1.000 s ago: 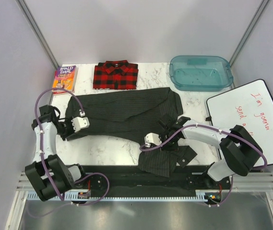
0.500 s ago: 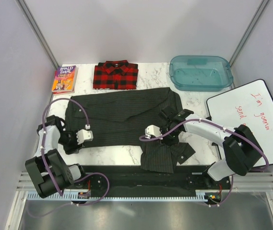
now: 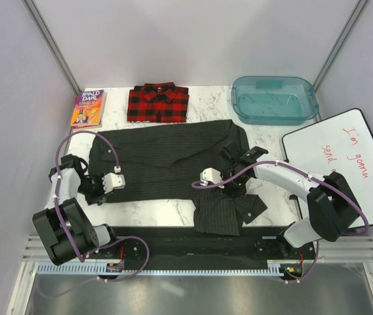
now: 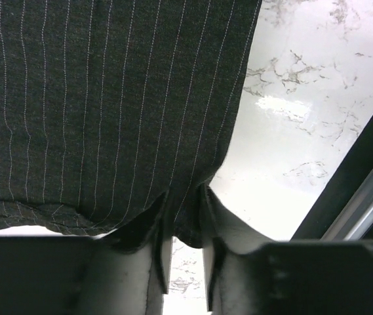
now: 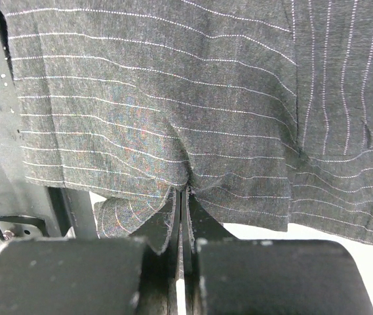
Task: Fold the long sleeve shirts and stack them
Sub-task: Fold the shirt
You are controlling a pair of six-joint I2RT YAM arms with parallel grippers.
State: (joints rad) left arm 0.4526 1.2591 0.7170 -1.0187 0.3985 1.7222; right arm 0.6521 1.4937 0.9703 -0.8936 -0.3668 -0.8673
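Both pincers have shifted over the last second: the left pincer [image 4: 183, 226] has drawn back toward the near edge, and the right pincer [image 5: 181, 197] has gone slightly farther in. A flap of the charcoal pinstriped shirt [image 3: 166, 154] lies nearest, at the counter's [image 3: 153, 202] near edge. The right arm stretches low and leftward over it, its pincer clamped on a puckered fold. The left arm is bent with its elbow out to the left, its pincer pinching the shirt's near left hem. The shirt's body spreads beyond. The red plaid shirt [image 3: 158, 104] lies folded at the far edge.
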